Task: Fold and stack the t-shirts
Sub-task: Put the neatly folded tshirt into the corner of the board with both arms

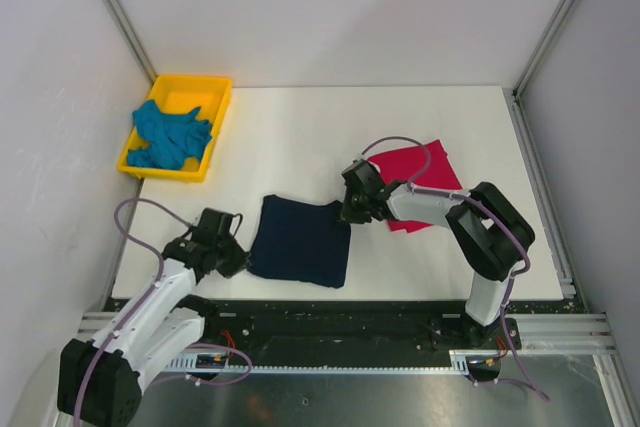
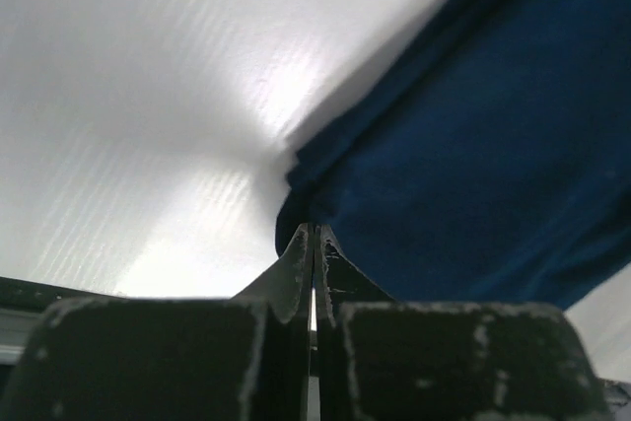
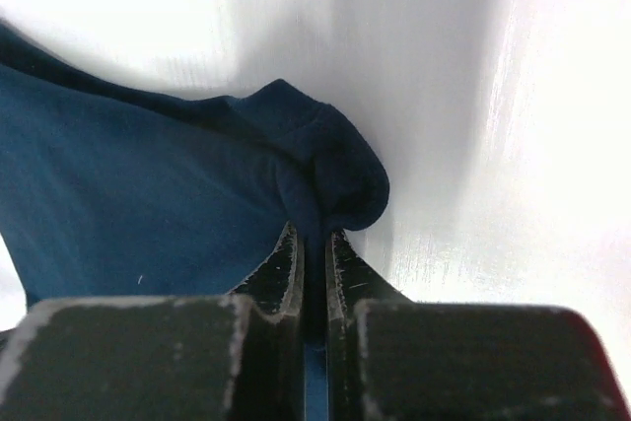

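The dark navy t-shirt lies folded into a rough square at the table's front centre. My right gripper is at its far right corner, shut on a bunched fold of the navy cloth; cloth shows between the jaws of that gripper. My left gripper sits at the shirt's left edge, shut. Its tips touch the navy corner, and I see no cloth between them. The crimson-pink t-shirt lies partly under the right arm. The teal t-shirt is crumpled in the tray.
The yellow tray stands at the table's far left corner. Grey walls close in both sides, and the black front rail runs along the near table edge.
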Motion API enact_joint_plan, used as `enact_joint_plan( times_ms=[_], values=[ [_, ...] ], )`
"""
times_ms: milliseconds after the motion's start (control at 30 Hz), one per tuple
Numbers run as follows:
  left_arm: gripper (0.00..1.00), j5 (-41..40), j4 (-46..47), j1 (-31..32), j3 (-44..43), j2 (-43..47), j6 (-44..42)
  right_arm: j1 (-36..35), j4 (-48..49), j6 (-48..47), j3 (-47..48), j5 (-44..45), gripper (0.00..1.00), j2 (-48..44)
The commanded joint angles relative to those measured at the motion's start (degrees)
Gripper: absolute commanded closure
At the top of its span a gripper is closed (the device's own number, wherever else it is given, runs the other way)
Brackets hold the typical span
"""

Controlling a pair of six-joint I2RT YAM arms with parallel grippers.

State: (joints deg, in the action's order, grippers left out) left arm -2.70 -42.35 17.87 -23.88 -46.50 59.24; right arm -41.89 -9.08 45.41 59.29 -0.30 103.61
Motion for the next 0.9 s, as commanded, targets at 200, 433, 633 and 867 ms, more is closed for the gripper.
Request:
enact_joint_plan(
  times_ms=[200,433,633,867],
  values=[
    [1.00,9.6,0.3,0.3,-12.4,-0.3,-12.9,-1.5,-12.5,-4.1,9.5,11.1,1.00,-3.8],
    [1.00,11.8,0.5,0.7,-15.9,-2.0,-15.4,-1.6,-14.8,-5.5,12.6,12.0,1.00,-4.8],
    [1.00,12.6,0.5,0.7,-16.0,-2.2,-15.2,-1.7,-15.6,-5.6,14.4,12.3,1.00,-4.3],
    [1.00,11.9,0.6,0.7,-16.1,-1.4,-14.8,-2.4,-16.8,-5.2,16.6,12.0,1.00,-3.2]
  ],
)
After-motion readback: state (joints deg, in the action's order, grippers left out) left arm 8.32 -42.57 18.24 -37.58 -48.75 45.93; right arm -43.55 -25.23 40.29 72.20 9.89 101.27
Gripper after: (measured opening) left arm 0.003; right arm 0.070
